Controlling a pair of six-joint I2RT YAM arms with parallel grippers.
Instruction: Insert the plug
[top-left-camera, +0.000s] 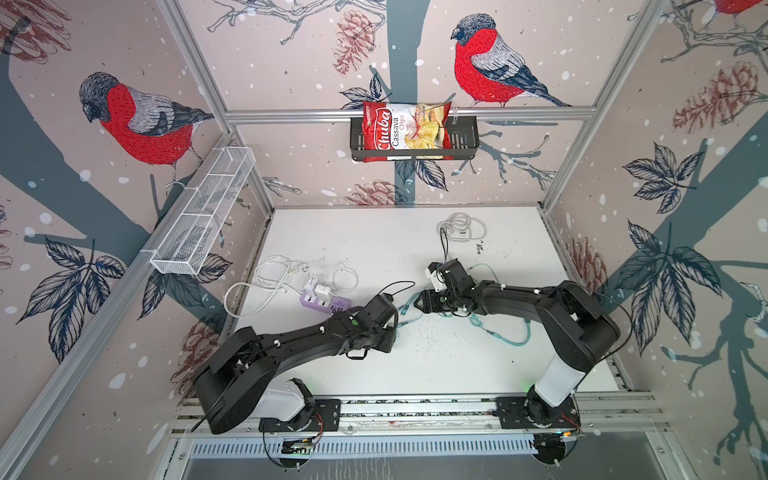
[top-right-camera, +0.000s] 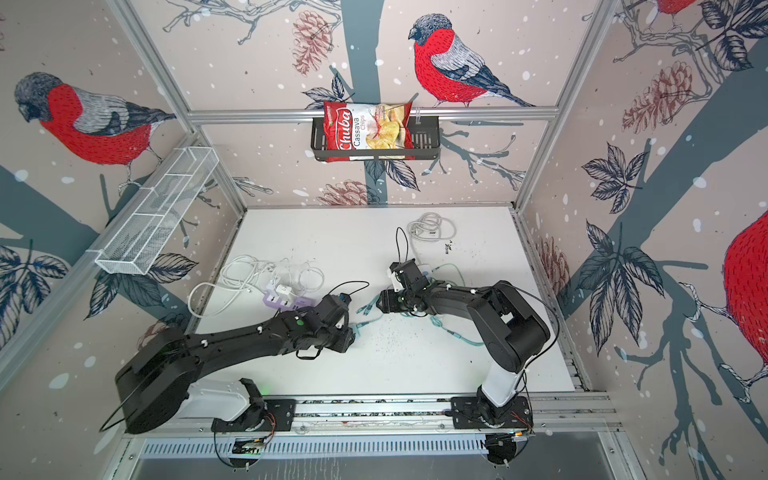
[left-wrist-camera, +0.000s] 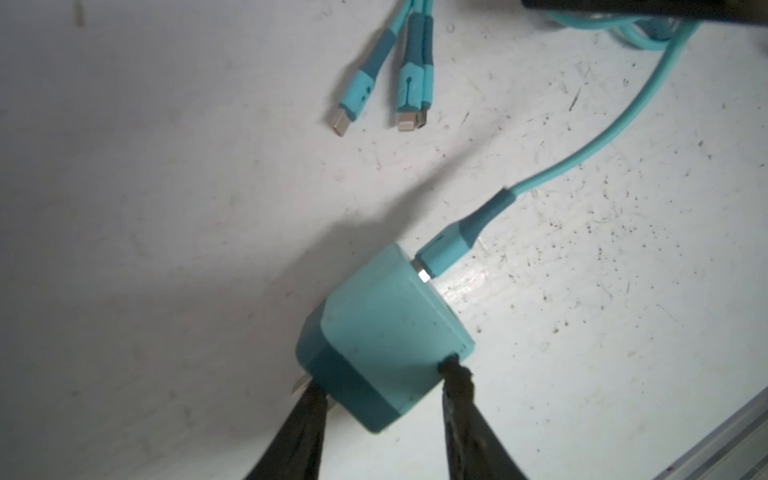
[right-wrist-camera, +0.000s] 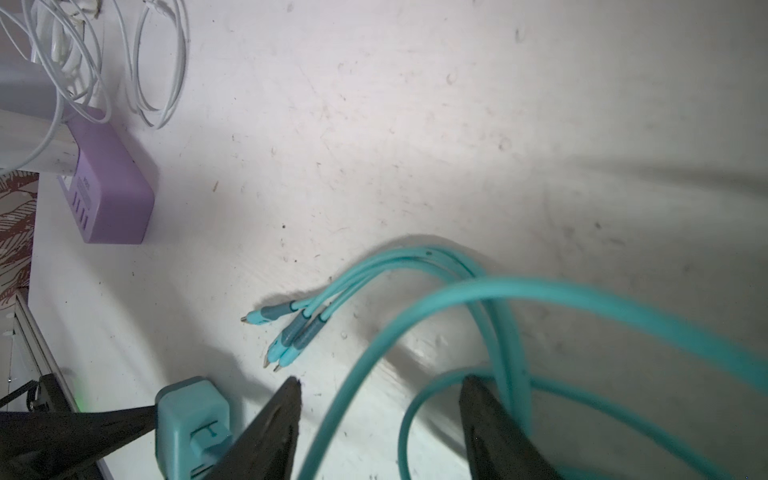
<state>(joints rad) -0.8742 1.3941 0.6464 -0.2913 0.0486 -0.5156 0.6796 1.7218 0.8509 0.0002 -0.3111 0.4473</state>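
Teal plug (left-wrist-camera: 386, 328) clamped in L gripper (left-wrist-camera: 382, 380), low by the table (left-wrist-camera: 166, 208), well apart from purple power strip (right-wrist-camera: 112, 187).
Prongs (left-wrist-camera: 300, 386) show by one fingertip (left-wrist-camera: 307, 415), so grip seems skewed: prob. square them to the strip before pressing, keep teal cable (left-wrist-camera: 582, 153) slack. R gripper (right-wrist-camera: 381, 381) jaws apart, cable loops btw them, nothing pinched.

Soft bright light fills both top views, their edges bowed, while wrist views show broad shadows and glare on the surface (left-wrist-camera: 540, 332) and a blurred teal cable (right-wrist-camera: 582, 297).
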